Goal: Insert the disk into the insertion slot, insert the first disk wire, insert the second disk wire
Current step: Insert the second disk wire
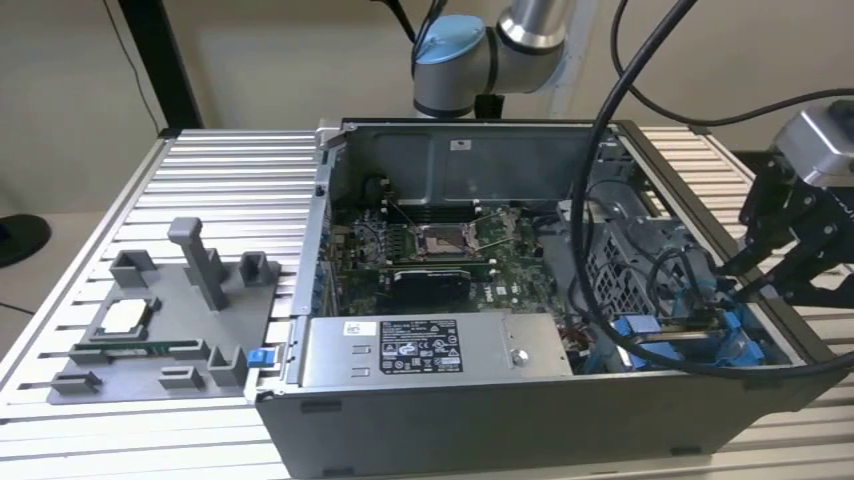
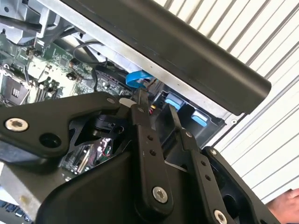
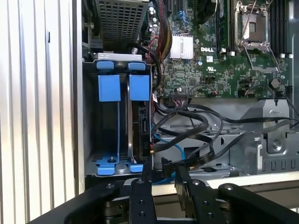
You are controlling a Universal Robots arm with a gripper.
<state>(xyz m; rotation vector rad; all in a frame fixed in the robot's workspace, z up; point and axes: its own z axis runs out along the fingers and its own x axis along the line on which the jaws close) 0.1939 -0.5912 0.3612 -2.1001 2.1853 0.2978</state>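
Exterior view, lower right: black claw (image 1: 745, 285) at grey perforated blue-railed metal drive bay (image 1: 638, 325); cannot tell whether clenched.

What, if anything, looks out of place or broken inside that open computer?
Nothing looks broken or spilled. The only untidy spot is a bundle of loose black cables looping beside the insertion slot, close to the gripper; that looks like ordinary wiring slack.
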